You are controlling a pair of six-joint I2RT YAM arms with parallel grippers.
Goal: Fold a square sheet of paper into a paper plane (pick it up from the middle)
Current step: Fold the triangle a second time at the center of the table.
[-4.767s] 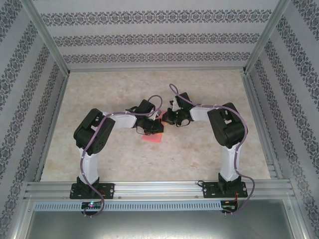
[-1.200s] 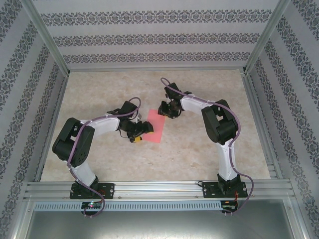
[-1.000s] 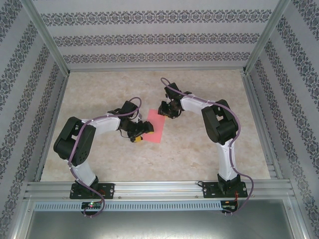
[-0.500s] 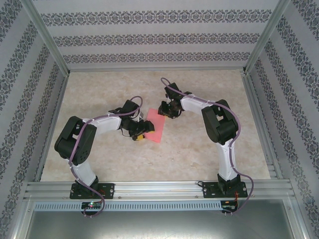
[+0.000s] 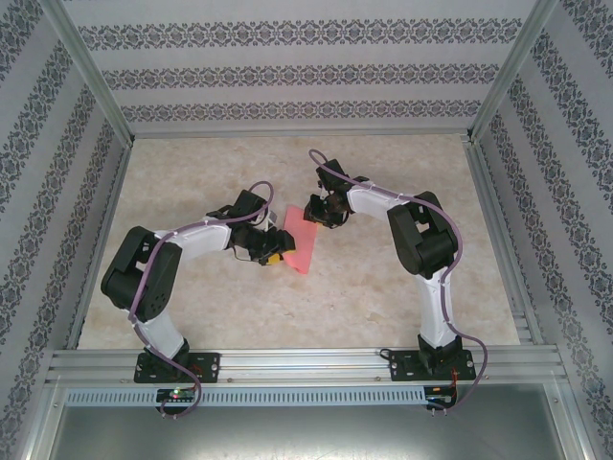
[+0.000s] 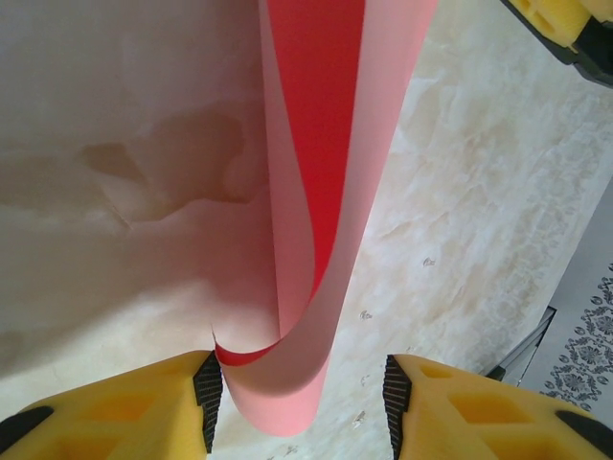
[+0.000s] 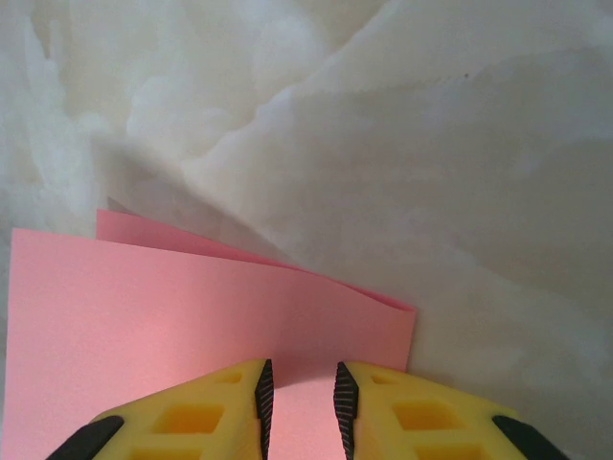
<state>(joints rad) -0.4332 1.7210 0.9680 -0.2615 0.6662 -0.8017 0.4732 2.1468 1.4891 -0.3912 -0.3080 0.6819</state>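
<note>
Sheet of paper is lying near the middle of the tabletop, between the two arms, with its left side lifting off the surface and curling over toward the right. Left fingers are sitting at that raised left edge. In the left wrist view the sheet is bending into a loop, darker pink on the inside of the curl, and the loop is sitting between the two yellow fingers. These are standing apart: the left pad is touching the bend, while a clear gap is showing between the paper and the other pad, so nothing is clamped. Right fingers are resting at the far corner of the sheet. In the right wrist view the paper is lying in two layers on the marbled tabletop, upper layer slightly offset from the lower. The yellow fingers are showing a narrow slot with pink in it. They are not pinching the paper.
</note>
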